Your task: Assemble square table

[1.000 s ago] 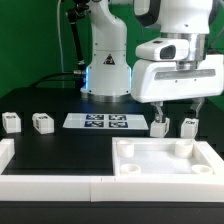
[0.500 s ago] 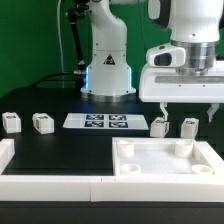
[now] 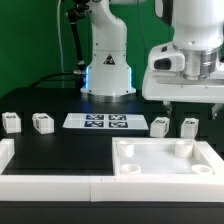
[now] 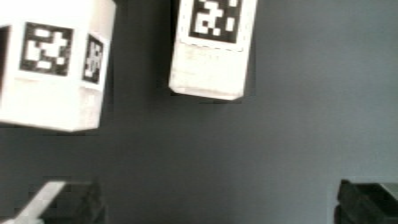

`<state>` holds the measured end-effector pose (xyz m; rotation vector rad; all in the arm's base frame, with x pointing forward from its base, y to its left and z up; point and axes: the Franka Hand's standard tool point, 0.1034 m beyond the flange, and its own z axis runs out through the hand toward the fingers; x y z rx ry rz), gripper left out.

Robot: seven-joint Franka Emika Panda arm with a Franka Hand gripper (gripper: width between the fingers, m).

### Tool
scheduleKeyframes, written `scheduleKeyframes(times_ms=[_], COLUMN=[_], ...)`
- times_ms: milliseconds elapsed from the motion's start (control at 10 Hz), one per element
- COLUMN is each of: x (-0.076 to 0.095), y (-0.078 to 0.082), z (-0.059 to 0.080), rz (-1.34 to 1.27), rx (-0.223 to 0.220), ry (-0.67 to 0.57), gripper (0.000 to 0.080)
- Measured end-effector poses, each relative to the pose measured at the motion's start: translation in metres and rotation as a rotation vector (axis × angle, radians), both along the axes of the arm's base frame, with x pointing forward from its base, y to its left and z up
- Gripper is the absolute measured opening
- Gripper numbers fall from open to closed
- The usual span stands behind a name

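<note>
Hand (image 3: 190, 104) hung over the exterior view's right part of the tabletop (image 3: 60, 150), pointing down at a slant, fingers spread wide, pinching nothing. Wrist above it, visibly tilted.

Key relation: inner leg (image 3: 159, 126) and outer leg (image 3: 189, 126) stood just beside each other on the tabletop, below the hand and clear of it, just behind the far rim of the slab (image 3: 160, 160). The outer leg looked nearer the hand's centreline in the exterior view.

Wrist view showed both legs ahead of the fingertips (image 4: 63, 205), neither between them; one sat close to the hand's midline, the other off to one side. Their long sides ran roughly square to the line joining the two fingers, slightly skewed, so the spread looked wide enough to straddle a short side after a small shift and a drop. That is a judgement.

Slab lay hollow face up at the front, against the low white wall (image 3: 50, 185). Far-left leg (image 3: 10, 122) and second leg (image 3: 42, 123) sat well apart from the hand, beyond the marker board (image 3: 97, 121). No leg fitted to the slab yet.
</note>
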<state>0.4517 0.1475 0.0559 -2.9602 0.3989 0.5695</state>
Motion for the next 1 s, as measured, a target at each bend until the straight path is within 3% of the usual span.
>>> scheduleKeyframes(times_ms=[400,500,600,1000], x=[-0.002,-0.016,-0.019,-0.019], y=[-0.006,-0.001,0.005,0.007], z=[-0.006,-0.008,-0.016,-0.022], rz=[0.007,-0.052,-0.116,-0.137], rx=[0.030,0.055,0.085,0.089], ry=[0.205,0.323,0.399,0.411], gripper=[0.0648,0.0648,0.0648,0.0648])
